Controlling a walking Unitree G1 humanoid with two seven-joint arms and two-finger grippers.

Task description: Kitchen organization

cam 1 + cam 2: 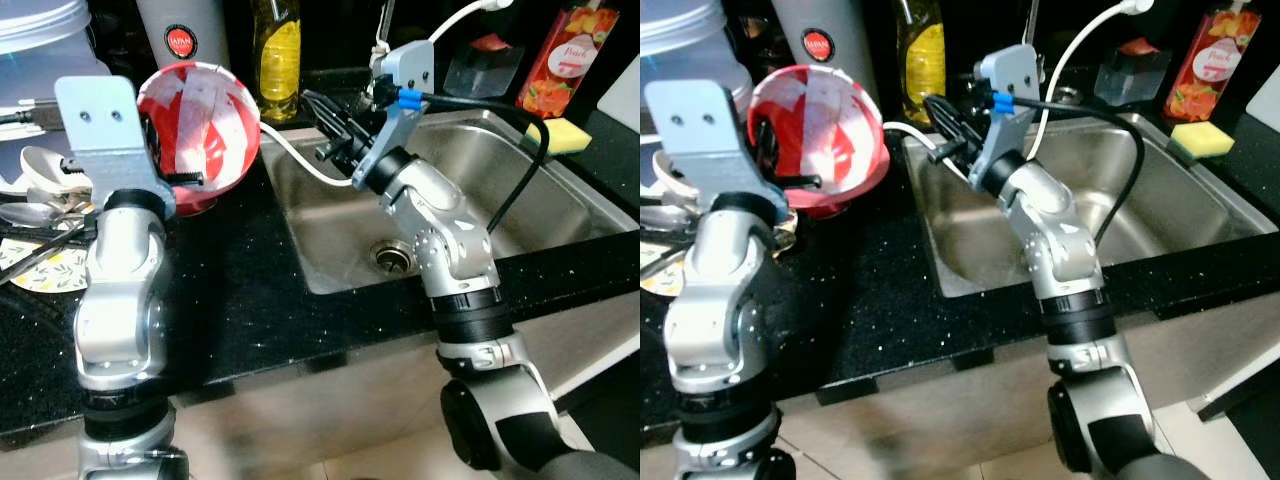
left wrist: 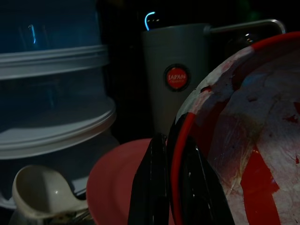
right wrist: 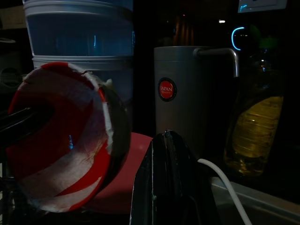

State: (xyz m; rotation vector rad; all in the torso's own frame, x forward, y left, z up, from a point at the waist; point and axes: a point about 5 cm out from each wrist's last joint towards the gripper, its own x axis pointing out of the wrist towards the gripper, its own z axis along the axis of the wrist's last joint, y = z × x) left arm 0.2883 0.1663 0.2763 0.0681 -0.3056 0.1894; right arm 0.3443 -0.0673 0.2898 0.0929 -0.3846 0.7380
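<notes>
Black speckled desk [image 1: 250,310] with a steel sink [image 1: 560,215] set in it; left end effector [image 2: 171,187] pinching the rim of a red-and-white bowl [image 1: 200,125], one finger inside and one outside, bowl tipped on its side and held above the desk left of the sink, over a pink plate [image 2: 115,183]. Right end effector [image 3: 168,183] pressed together, holding nothing, hovering over the sink's left edge beside a white cable [image 1: 295,160]. Behind: grey Japan-labelled jug [image 1: 185,35], yellow dish-soap bottle [image 1: 277,55], yellow sponge [image 1: 568,135], spoons [image 1: 40,200] at left.
</notes>
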